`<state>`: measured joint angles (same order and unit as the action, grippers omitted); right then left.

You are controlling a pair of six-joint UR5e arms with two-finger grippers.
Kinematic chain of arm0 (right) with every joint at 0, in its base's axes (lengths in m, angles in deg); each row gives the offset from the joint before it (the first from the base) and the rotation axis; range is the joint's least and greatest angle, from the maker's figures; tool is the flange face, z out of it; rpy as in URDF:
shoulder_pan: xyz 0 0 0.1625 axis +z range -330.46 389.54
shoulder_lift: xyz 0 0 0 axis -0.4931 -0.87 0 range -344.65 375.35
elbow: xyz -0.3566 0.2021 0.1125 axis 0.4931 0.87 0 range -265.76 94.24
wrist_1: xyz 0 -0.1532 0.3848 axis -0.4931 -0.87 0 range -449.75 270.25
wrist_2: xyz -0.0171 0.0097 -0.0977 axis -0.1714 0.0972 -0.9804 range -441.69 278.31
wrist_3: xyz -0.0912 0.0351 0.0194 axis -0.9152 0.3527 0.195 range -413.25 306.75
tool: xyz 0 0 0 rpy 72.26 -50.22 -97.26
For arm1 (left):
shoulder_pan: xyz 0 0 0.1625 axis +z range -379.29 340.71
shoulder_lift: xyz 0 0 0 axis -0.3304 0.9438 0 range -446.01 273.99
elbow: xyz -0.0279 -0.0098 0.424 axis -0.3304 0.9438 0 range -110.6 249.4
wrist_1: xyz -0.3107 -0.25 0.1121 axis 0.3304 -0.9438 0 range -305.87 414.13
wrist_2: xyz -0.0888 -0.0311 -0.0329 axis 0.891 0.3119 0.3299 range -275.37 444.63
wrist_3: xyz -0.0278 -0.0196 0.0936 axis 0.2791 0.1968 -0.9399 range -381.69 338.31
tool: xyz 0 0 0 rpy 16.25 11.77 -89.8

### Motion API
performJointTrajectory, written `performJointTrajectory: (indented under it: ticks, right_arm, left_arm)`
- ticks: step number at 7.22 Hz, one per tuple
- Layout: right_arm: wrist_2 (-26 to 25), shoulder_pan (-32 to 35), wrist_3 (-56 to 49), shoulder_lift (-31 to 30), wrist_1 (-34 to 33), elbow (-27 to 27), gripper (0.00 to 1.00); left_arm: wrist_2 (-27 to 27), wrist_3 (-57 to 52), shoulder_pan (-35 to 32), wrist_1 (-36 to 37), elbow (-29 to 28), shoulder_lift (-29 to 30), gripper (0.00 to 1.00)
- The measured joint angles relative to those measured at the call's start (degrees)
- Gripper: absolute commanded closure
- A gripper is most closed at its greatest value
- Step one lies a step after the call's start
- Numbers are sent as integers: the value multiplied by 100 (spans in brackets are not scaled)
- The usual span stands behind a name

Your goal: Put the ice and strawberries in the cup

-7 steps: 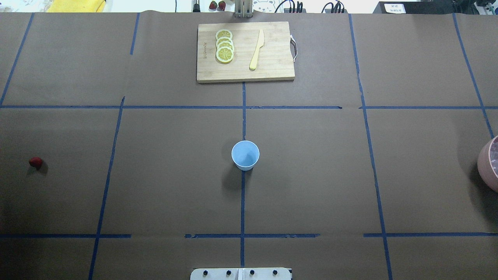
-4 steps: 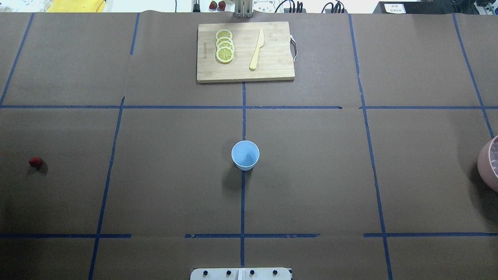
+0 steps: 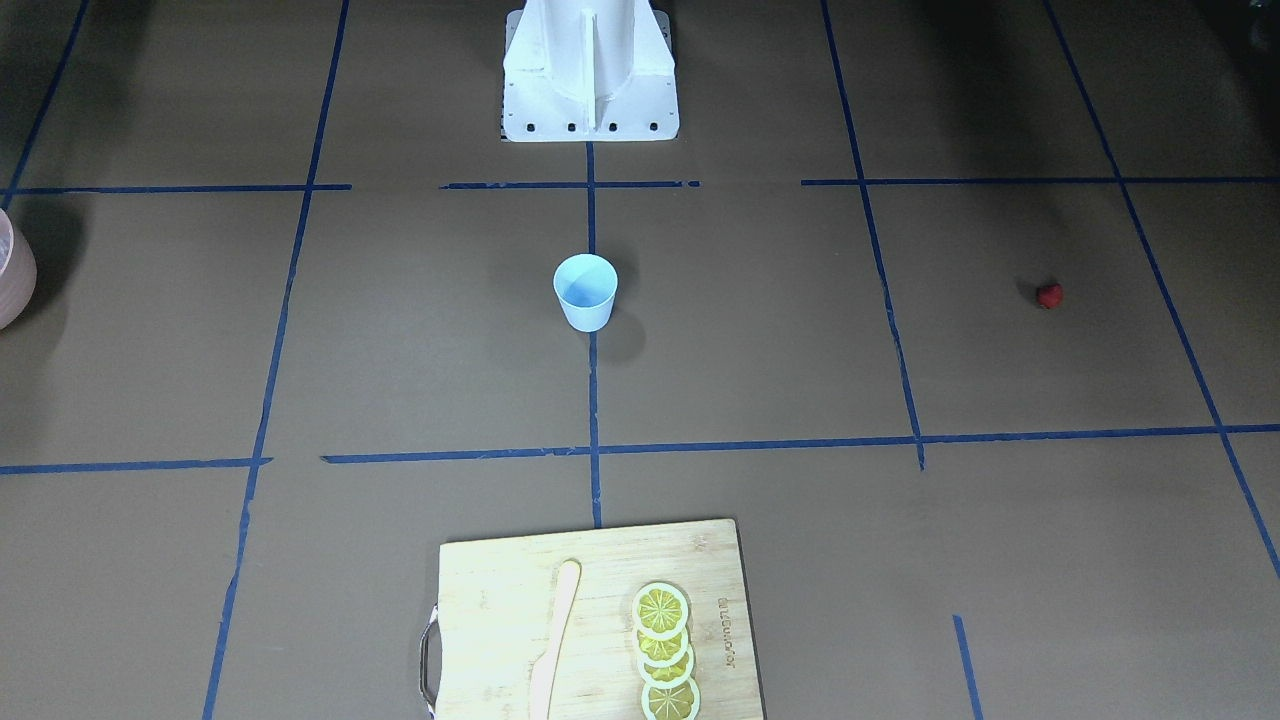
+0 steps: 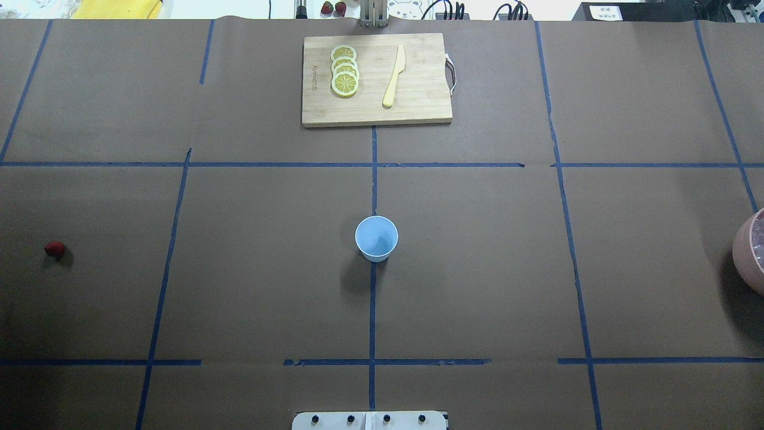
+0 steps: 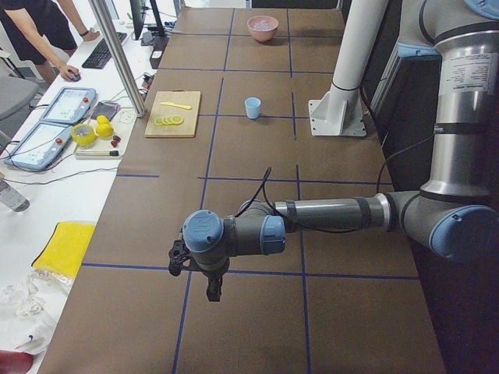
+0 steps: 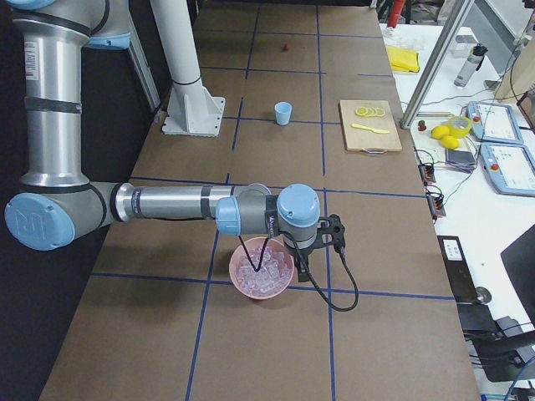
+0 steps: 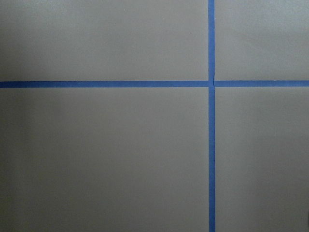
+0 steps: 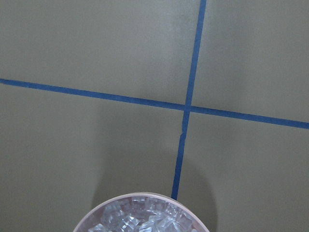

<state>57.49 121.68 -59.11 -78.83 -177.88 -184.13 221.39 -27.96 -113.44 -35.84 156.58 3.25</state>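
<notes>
Condition at inspection, by judgement: task not yet begun.

Found the cup [image 4: 376, 239] upright at table centre on the middle tape line, nothing visible inside. Located the strawberry [image 4: 55, 249] lying alone far out on the robot's left, well apart from the cup. Located the ice [image 6: 262, 274] heaped in a pink bowl [image 4: 746, 257] at the far right edge, likewise well apart.

Observed the left gripper [image 5: 212, 290] hanging over a tape crossing on bare paper, and the right gripper [image 6: 284, 255] hanging high and off to the side of the bowl. Unable to tell jaw state on either, both being seen only from the end cameras and absent from both wrist views.

Risks noted:
- Slick, clear cubes liable to squirt from the fingers or come up clumped.
- Long carry to centre, so possible loss en route.
- Light cup prone to tipping under a low, off-centre approach.
- Round berry apt to roll away from a late pinch.
</notes>
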Motion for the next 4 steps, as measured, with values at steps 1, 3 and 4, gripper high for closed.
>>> performJointTrajectory:
  ticks: [1,3,4]
  right_arm:
    - [-23,-96,37,-35,-2,-136,0]
    - [-264,-330,103,-307,0,-522,2]
    - [-414,-435,114,-450,9,-659,2]
  left_arm:
    - [0,2,1,-2,5,-3,0]
    - [0,3,1,-3,10,0,0]
    - [0,3,1,-3,13,2,0]
